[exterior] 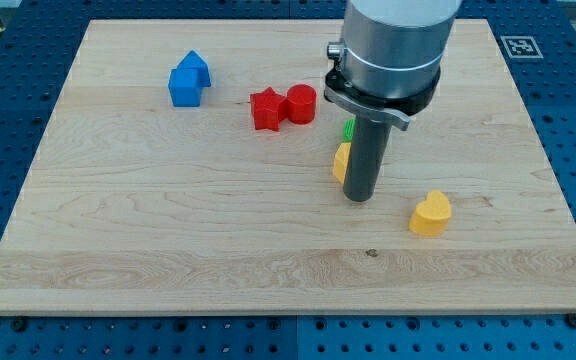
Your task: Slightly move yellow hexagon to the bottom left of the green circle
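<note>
My tip touching the yellow hexagon's right side, no fingers – holding nothing, green circle just above the hexagon, mostly hidden

Red star, blue blocks, yellow heart

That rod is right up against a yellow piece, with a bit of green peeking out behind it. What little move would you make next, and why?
Probably a short nudge toward the view's bottom left. My tip stands just right of the yellow hexagon, apparently touching it, and the green circle, mostly hidden by the rod, sits just above. The hexagon looks almost directly below the green, so a small push should finish it.
</note>
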`<act>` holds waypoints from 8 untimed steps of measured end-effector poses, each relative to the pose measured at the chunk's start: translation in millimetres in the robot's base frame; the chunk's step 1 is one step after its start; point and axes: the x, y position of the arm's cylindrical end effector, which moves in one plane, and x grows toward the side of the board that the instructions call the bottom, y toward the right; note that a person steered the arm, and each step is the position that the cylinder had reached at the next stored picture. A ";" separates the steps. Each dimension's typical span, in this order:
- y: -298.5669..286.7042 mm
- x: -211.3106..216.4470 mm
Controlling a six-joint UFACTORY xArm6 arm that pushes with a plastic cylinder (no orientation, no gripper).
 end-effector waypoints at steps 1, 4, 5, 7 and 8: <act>-6.8 0.7; 18.6 3.0; 18.7 -8.4; 8.6 -5.3; 5.8 -1.4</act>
